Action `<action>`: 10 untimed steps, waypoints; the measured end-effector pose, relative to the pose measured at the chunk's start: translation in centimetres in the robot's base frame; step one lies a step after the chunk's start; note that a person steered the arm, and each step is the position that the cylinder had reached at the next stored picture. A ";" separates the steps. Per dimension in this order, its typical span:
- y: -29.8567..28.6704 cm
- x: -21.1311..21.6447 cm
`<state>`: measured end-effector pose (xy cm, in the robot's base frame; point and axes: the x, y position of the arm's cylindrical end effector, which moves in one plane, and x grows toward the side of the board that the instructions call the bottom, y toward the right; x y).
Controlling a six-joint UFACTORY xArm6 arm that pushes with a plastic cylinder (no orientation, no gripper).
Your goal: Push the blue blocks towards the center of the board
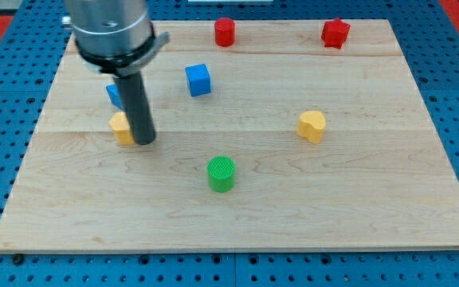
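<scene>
A blue cube (pixel 198 80) sits on the wooden board (pixel 237 215), upper left of centre. A second blue block (pixel 114 95) lies further left, mostly hidden behind my rod, its shape unclear. My tip (pixel 144 141) rests on the board just below that hidden blue block and right beside a yellow block (pixel 120 127), touching or nearly touching its right side. The blue cube is apart from my tip, up and to the right.
A green cylinder (pixel 221 174) stands at the lower middle. A yellow heart-like block (pixel 311 125) is at the right of centre. A red cylinder (pixel 225 32) and a red star-like block (pixel 335 33) sit near the top edge.
</scene>
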<state>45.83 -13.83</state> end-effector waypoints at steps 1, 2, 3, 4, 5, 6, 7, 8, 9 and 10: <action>-2.6 -0.1; -0.3 -0.4; 0.3 -1.2; 0.3 -1.6; 0.3 -1.4; 0.5 -1.4; 0.6 -1.4; -0.4 -2.4; -3.1 -3.2; -3.7 -4.6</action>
<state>41.27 -17.55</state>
